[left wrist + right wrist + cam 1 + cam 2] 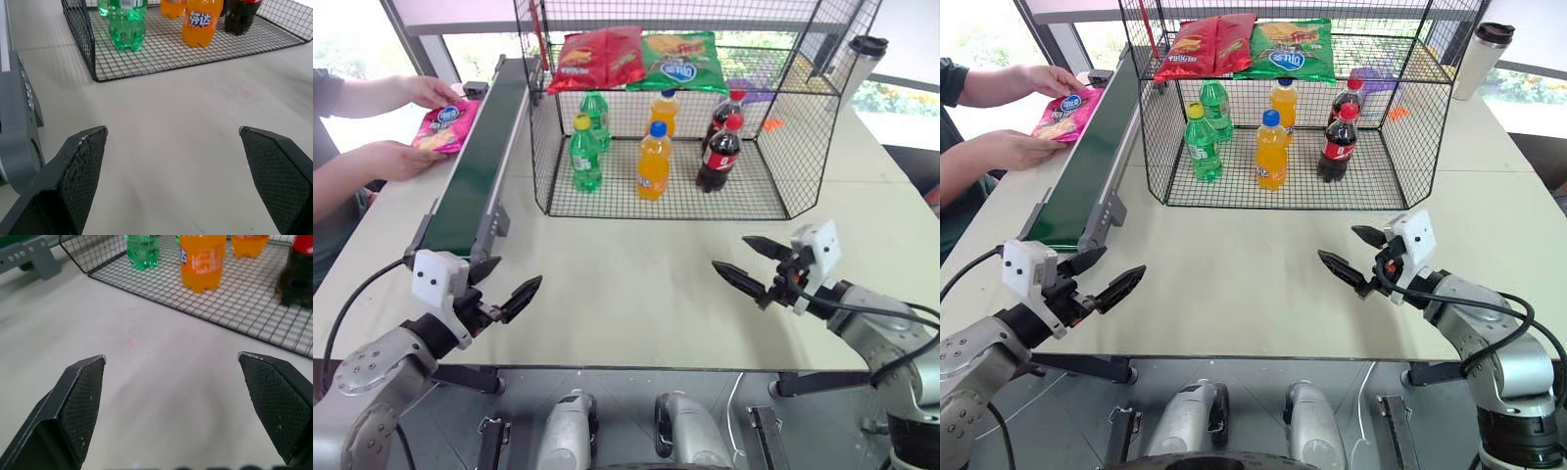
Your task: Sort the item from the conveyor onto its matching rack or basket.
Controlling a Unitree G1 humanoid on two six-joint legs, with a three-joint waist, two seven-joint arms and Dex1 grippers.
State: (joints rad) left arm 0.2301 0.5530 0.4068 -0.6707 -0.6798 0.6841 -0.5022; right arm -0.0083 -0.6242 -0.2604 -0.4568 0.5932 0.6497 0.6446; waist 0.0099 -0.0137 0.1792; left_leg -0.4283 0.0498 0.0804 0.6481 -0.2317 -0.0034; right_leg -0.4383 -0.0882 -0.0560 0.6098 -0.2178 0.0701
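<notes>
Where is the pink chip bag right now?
In the head views it is at far left: the pink chip bag is held in a person's hands beside the conveyor's far end.

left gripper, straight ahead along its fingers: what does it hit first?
Likely bare table, then the black wire rack near its front corner by the green bottle. The left gripper is open and empty. Depth is unclear.

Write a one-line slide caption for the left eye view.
Person's hands hold a magenta-pink crinkly chip bag next to the dark green conveyor belt beside the black wire-grid rack.
</notes>
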